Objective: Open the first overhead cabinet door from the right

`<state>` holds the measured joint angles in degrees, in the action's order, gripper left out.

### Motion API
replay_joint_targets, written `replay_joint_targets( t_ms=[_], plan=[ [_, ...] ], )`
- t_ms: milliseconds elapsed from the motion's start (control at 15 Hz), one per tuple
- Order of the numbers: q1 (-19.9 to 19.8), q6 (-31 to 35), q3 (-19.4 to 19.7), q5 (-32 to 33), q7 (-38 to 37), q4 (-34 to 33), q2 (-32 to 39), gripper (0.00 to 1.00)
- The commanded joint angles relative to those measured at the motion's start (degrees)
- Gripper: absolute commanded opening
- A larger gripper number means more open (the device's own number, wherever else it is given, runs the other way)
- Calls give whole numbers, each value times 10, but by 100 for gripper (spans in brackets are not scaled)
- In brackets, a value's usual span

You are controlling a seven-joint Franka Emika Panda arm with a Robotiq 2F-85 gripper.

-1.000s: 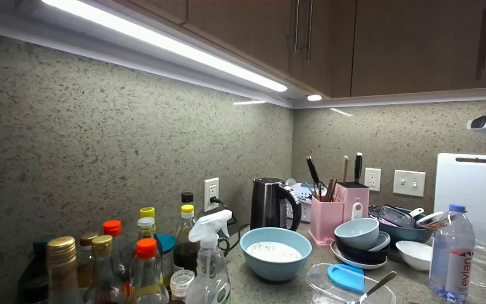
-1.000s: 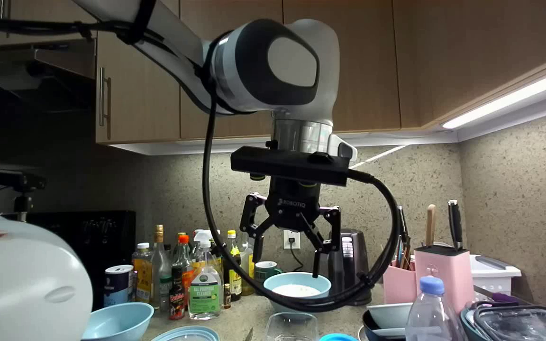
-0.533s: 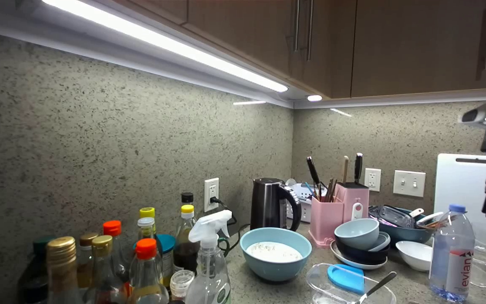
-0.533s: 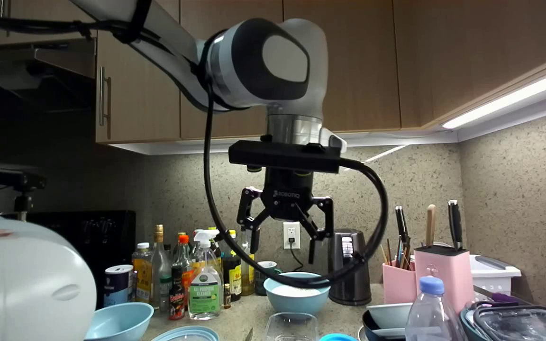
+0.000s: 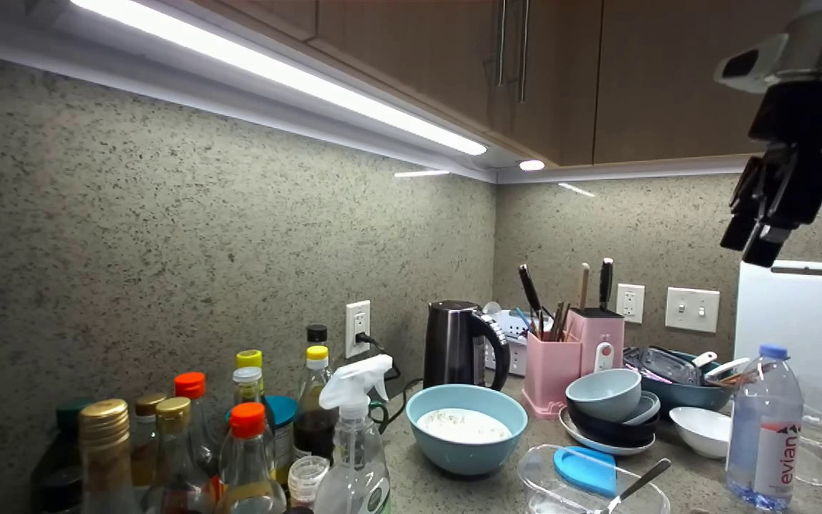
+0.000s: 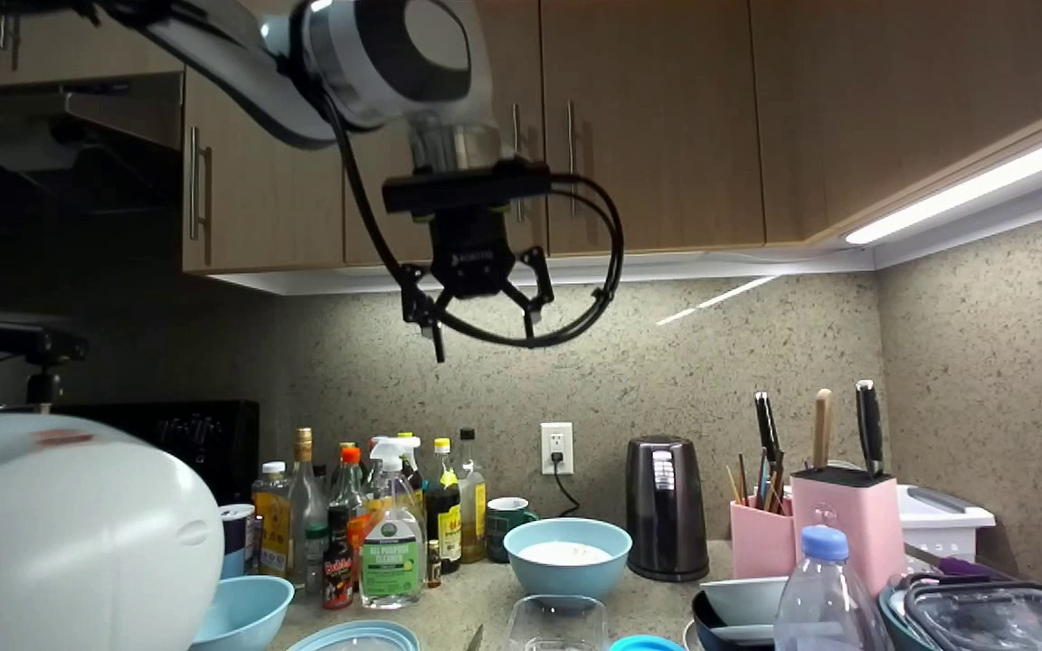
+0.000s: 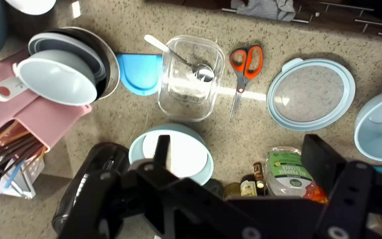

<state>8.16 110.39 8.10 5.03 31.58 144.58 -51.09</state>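
gripper (image 6: 484,343): risen, now tilted | arm (image 6: 394,63): shifted | two cabinet handles (image 6: 571,136): uncovered in an exterior view

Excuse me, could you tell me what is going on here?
A robot arm has the job of opening one of the overhead cabinet doors, the first from the right. Its gripper hangs open and empty above a crowded counter, holding none of the cabinet handles. The overhead cabinet doors in view look shut, so the opening is not yet done.
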Motion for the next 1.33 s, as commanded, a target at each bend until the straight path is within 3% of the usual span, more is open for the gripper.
replay_joint_targets(
  t_ms=[0,267,667,867,933,1200,1267],
  plan=[
    [5,2,0,4,-2,-1,-8,100],
    [5,20,-3,8,-8,0,-17,100],
    [33,191,-27,-37,-78,-89,37,100],
    [22,265,-46,-28,-119,-114,52,100],
    [31,231,-36,-29,-100,-101,34,100],
    [29,250,-42,-29,-109,-114,48,100],
    [34,267,-39,-56,-139,-123,65,100]
  ],
)
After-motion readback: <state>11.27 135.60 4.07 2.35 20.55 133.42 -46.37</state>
